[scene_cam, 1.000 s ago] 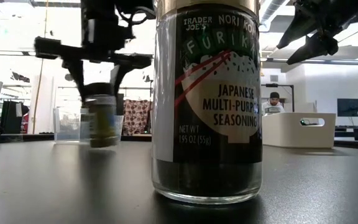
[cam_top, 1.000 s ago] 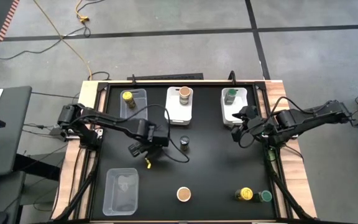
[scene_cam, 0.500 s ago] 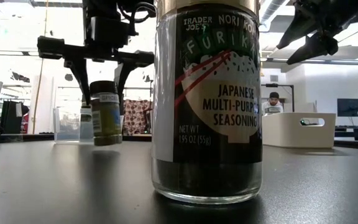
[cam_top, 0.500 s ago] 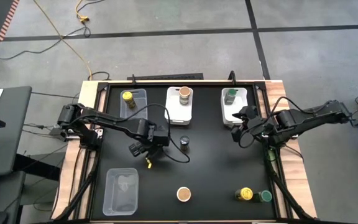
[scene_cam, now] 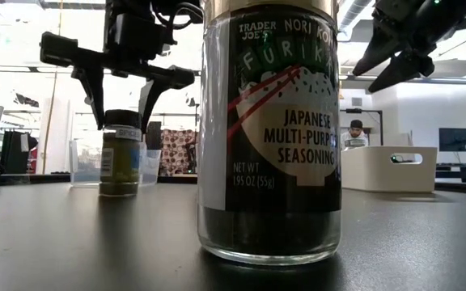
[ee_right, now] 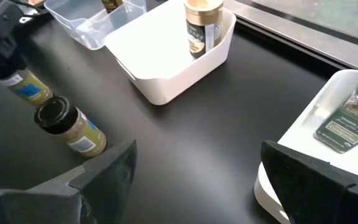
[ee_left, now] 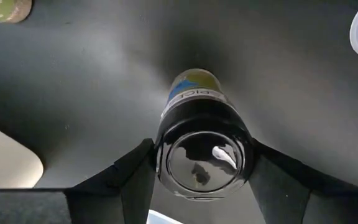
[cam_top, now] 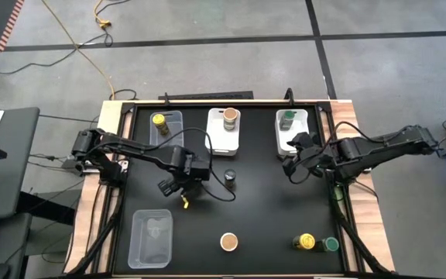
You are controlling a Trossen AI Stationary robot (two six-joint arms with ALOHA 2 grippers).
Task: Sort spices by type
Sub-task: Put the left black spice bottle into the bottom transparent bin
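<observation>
Left gripper (scene_cam: 120, 81): fingers apart, straddling a dark-topped jar (scene_cam: 120, 153) mid-desk; I close squarely below its cap. Right gripper (cam_top: 293, 169): agape, idle by the white bin (cam_top: 300, 139).

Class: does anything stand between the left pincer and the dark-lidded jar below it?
Nothing visible does. The left pincer is right over the dark-lidded jar, which stands upright on the black table. The right pincer waits beside the right-hand white bin.
</observation>
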